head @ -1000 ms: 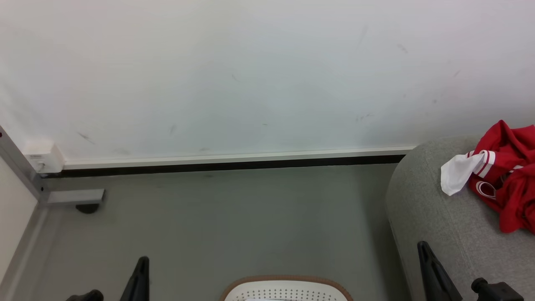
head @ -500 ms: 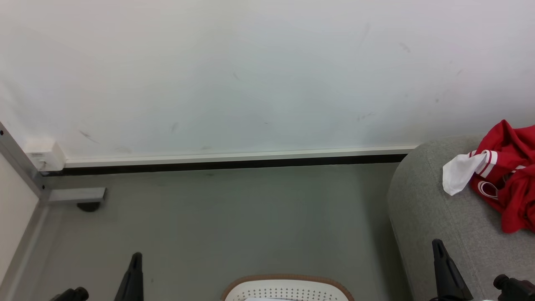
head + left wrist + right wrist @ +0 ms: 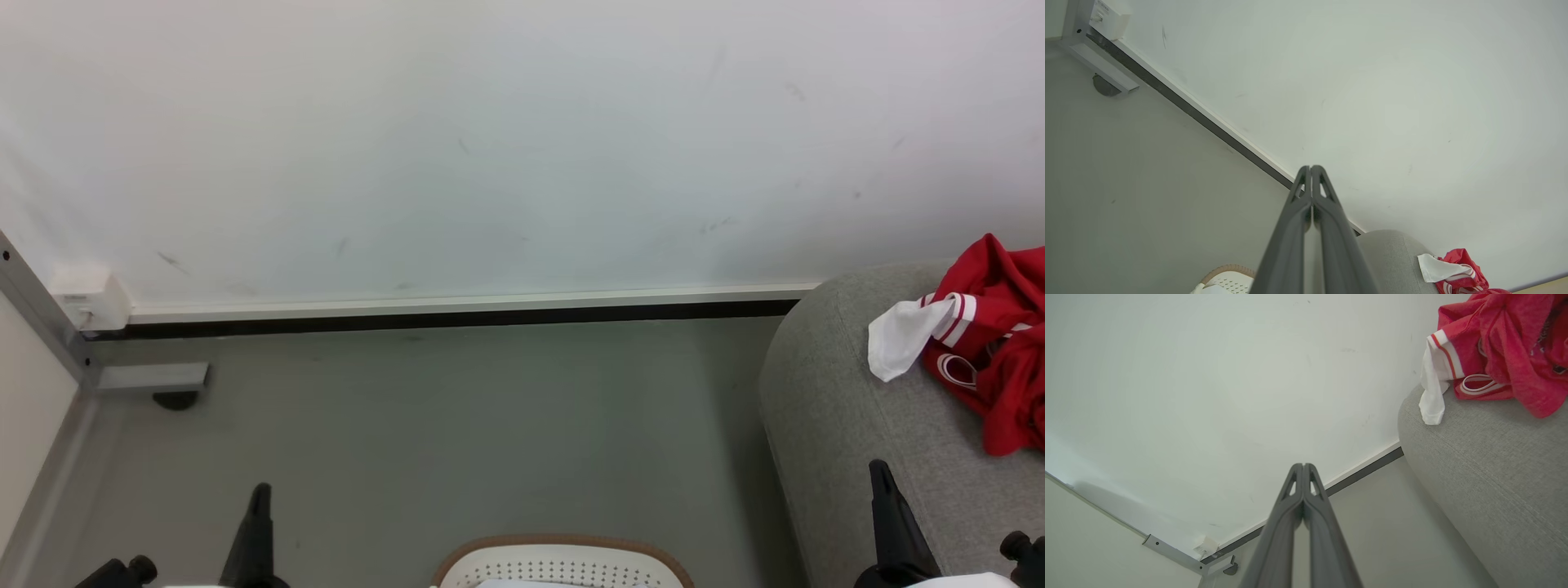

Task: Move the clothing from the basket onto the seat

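Red clothing point(image 3: 1000, 343) with white trim lies bunched on the grey seat point(image 3: 849, 408) at the right, also seen as clothing point(image 3: 1498, 347) on the seat point(image 3: 1490, 473) and clothing point(image 3: 1457, 273) on the seat point(image 3: 1392, 257). The white basket point(image 3: 559, 565) with its tan rim pokes up at the bottom centre; basket point(image 3: 1224, 279) too. My left gripper point(image 3: 260, 494) is shut and empty at the lower left, left gripper point(image 3: 1311, 168). My right gripper point(image 3: 880, 469) is shut and empty, over the seat's front edge, right gripper point(image 3: 1303, 465).
A white wall with a dark baseboard point(image 3: 441, 318) runs across the back. A grey metal frame post and foot point(image 3: 147, 380) with a small white box point(image 3: 86, 298) stand at the left. Grey floor point(image 3: 457, 433) lies between basket and wall.
Both grippers have drifted outward in the head view, the left to the left, the right to the right. The head camera has shifted slightly. Clothing and basket stay put.
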You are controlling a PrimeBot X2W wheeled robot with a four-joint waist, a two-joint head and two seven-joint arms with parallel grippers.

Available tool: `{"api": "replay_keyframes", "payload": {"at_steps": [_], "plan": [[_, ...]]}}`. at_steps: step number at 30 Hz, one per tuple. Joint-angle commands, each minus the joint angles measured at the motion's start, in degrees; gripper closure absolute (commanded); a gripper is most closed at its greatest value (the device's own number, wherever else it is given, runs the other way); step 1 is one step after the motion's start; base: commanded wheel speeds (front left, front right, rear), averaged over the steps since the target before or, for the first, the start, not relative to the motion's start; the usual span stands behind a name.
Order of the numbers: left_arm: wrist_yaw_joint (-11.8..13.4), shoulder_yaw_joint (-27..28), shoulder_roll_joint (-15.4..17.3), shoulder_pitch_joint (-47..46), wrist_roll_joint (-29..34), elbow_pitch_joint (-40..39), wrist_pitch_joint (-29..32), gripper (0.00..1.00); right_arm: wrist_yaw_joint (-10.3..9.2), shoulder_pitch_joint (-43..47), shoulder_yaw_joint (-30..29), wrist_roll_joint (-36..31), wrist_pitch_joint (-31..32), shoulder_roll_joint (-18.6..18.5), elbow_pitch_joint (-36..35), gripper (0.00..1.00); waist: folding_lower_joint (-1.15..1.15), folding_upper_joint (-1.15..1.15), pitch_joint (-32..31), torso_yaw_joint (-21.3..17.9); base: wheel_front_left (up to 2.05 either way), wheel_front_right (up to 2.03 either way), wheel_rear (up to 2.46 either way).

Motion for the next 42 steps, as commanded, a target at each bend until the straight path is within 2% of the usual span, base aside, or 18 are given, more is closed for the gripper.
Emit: {"api": "replay_keyframes", "payload": {"at_steps": [1, 25, 42], "plan": [[0.11, 0.61, 0.1, -1.66, -2.22, -0.79, 0.64, 1.0, -0.03, -1.89, -0.33, 2.46, 0.42, -0.46, -0.62, 1.0, 0.0, 0.0, 0.03, 0.04, 0.0, 0.0, 0.0], [0.52, 2.14, -0.48, -3.36, -17.34, -0.79, 5.01, 1.0, -0.05, -3.14, -1.56, 19.49, 3.33, -1.92, -0.04, 1.0, 0.0, 0.0, 0.39, 0.48, 0.0, 0.0, 0.0], [0.62, 2.94, -0.81, -4.29, -25.47, -0.76, 7.49, 1.0, -0.07, -3.87, -2.15, 29.03, 4.93, -2.69, 0.31, 1.0, 0.0, 0.0, 0.64, 0.78, 0.0, 0.0, 0.0]]}}
